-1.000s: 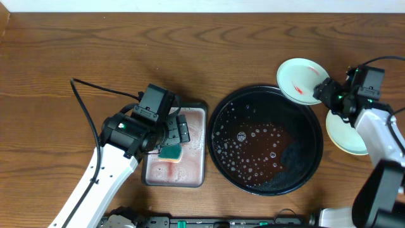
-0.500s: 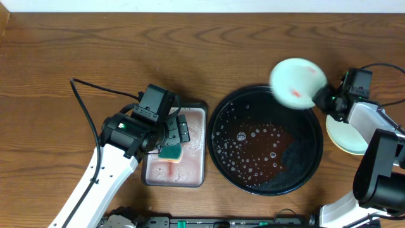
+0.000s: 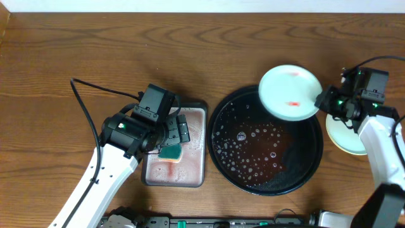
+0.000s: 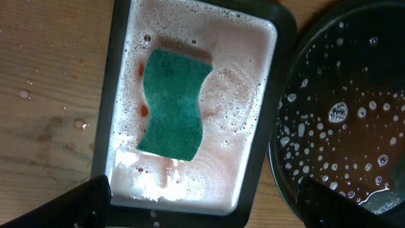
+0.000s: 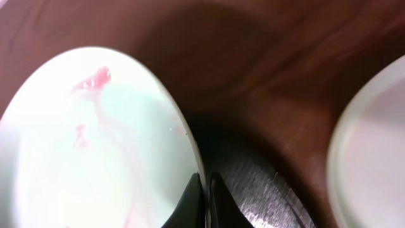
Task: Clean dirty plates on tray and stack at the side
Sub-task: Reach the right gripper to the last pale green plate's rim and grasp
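Overhead shows the right gripper clamped on the right edge of a smeared mint plate, held above the far right of the black tray. Thin, wet plastic: probably light and slippery, best held by the rim. Left wrist alone shows the sponge whole; the left gripper gapes above it.

- Overhead: fixed above, facing straight down, far enough back to take in the whole bench.
- Left wrist: close, looking down on the grey tray and sponge, with the black tray at frame right; both trays also show overhead.
- Right wrist: very near and blurred, filled at left by the smeared plate, which the overhead view shows at upper right.
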